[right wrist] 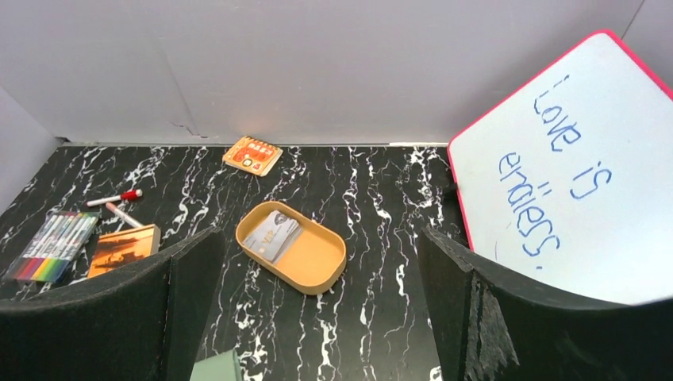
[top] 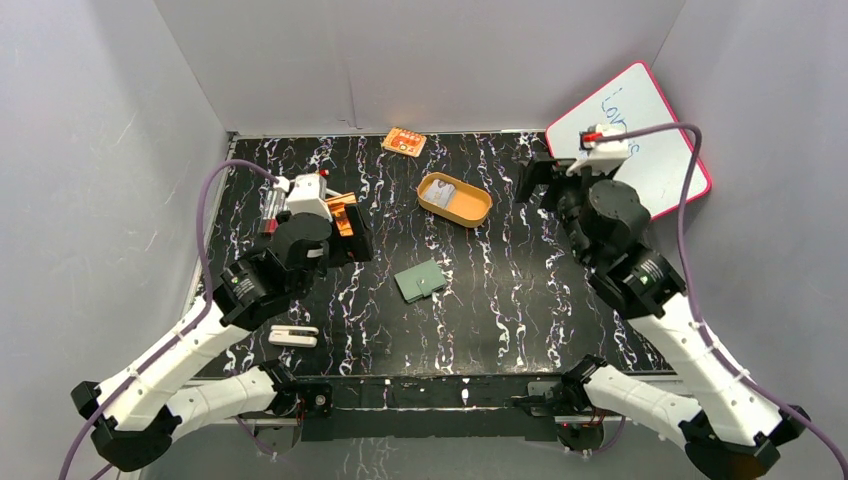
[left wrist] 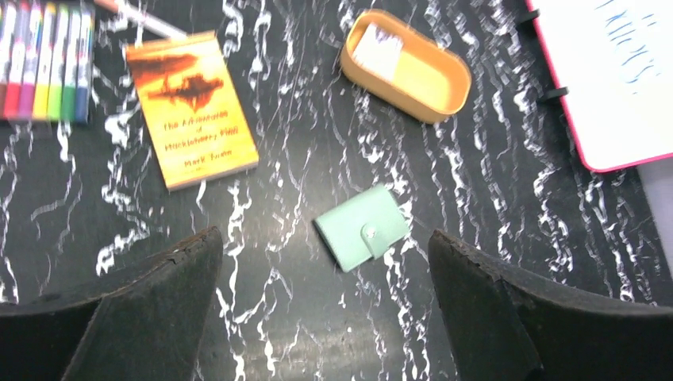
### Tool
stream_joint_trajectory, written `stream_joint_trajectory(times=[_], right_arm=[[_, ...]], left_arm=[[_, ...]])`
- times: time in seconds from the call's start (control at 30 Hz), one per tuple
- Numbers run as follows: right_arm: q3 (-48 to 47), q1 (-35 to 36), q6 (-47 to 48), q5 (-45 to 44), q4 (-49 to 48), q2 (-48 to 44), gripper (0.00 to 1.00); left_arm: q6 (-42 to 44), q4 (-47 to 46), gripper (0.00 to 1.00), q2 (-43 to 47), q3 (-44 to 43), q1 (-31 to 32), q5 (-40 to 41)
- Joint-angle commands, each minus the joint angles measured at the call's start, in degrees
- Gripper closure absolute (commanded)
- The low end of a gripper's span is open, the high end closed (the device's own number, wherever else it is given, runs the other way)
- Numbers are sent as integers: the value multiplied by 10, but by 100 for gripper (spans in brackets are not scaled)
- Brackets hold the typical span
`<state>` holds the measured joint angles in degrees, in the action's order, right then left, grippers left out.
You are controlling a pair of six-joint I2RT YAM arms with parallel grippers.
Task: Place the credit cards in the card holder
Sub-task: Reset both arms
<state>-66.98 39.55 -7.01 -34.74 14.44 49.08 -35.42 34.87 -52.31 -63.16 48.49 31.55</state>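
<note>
An orange patterned packet lies beyond the tan oval plastic tray, a pink-framed whiteboard (blue handwriting) to its right, an orange paperback book to its left.

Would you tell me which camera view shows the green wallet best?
The left wrist view: the wallet lies whole, close up, snapped shut. The top view shows it whole but small; the right wrist view catches only a corner at its bottom edge.

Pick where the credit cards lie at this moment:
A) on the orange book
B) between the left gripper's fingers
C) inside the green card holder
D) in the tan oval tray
D: the credit cards lie stacked at one end of the tan oval tray, while the card holder sits snapped shut on the table, apart from the tray.
</note>
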Motion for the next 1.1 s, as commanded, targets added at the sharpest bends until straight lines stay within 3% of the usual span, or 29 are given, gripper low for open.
stream_joint_trajectory(times=[0.0, 0.13, 0.3, 0.4, 0.53, 0.6, 0.8, 0.87, 1.07], right_arm=[[-80, 7, 27, -20, -17, 52, 1], [-119, 75, 66, -107, -66, 107, 1], [-144, 193, 185, -194, -171, 179, 1], [-122, 198, 168, -129, -187, 168, 1], [-14, 198, 161, 3, -259, 87, 1], [22, 199, 155, 13, -283, 59, 1], [16, 199, 151, -76, -247, 30, 1], [-10, 199, 131, -108, -187, 23, 1], [-59, 199, 99, -210, -130, 3, 1]], left_arm=[[108, -57, 3, 12, -60, 0, 0], [150, -78, 3, 17, -100, -1, -8], [170, -81, 3, 3, -142, 0, 24], [176, -81, 3, -11, -169, -1, 16], [187, -88, 4, -17, -188, -1, -14], [199, -98, 4, -13, -188, 0, -22], [226, -121, 3, 6, -188, 0, -9], [226, -121, 3, 13, -189, -1, -3], [185, -122, 3, 46, -164, -1, 15]])
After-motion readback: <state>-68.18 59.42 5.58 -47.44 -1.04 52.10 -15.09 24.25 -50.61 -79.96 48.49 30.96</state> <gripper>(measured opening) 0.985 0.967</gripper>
